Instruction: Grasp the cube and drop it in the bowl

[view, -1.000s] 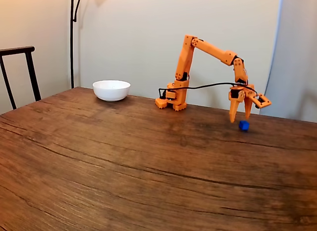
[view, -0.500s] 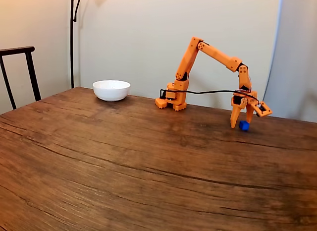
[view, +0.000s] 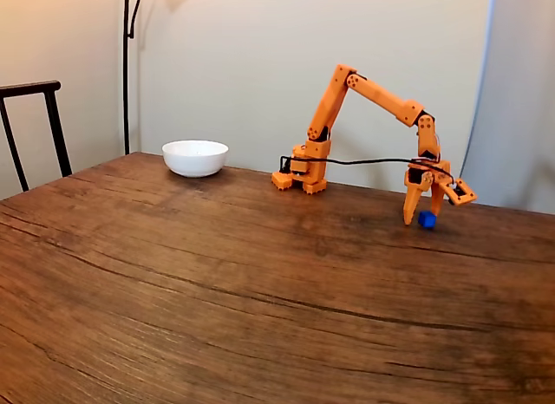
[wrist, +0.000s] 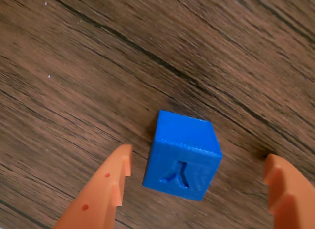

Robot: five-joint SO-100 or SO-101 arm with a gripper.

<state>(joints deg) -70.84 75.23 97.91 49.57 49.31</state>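
A small bright blue cube (wrist: 182, 154) with an engraved mark on one face rests on the wooden table; in the fixed view the cube (view: 426, 219) lies at the right. My orange gripper (wrist: 197, 165) is open and lowered around it, one finger (wrist: 106, 189) to its left and the other finger (wrist: 288, 189) to its right, neither touching. In the fixed view the gripper (view: 421, 215) points down at the cube. A white bowl (view: 195, 157) stands far to the left near the table's back edge.
The arm's orange base (view: 301, 174) sits at the back of the table, with a black cable running to the wrist. A dark chair (view: 35, 127) stands at the left edge. A lamp pole (view: 127, 66) rises behind the bowl.
The arm has reached out and lowered, bringing the open gripper down from just above the cube to around it. The cube has stayed in place.
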